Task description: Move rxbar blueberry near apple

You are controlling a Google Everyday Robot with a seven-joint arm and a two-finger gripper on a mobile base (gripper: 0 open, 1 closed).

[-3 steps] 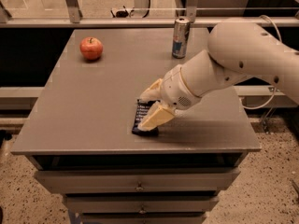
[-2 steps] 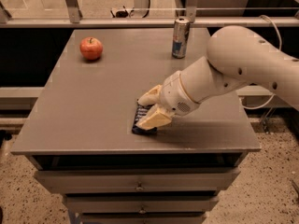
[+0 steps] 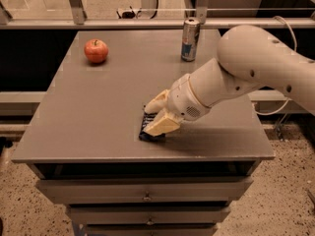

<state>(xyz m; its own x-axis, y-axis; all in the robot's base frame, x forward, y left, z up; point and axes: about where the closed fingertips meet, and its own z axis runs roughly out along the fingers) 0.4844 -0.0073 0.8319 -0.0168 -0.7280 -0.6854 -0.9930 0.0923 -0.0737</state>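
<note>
The rxbar blueberry [image 3: 149, 133] is a flat dark navy wrapper lying on the grey table [image 3: 98, 122] near its front edge, right of the middle. My gripper [image 3: 158, 116] is down on the bar and covers most of it; the bar's near end and part of its printed middle show between the fingers. The apple [image 3: 96, 50] is red-orange, with a short stem. It stands at the table's back left, well apart from the bar and the gripper.
A tall silver-blue drink can [image 3: 190, 39] stands at the back of the table, right of the middle. My white arm [image 3: 246, 68] reaches in from the right over the table's right side. Drawers [image 3: 147, 195] sit under the tabletop. A rail runs behind the table.
My gripper has sunk a little lower onto the bar and shifted slightly toward the table's front. The bar, the apple and the can have not moved.
</note>
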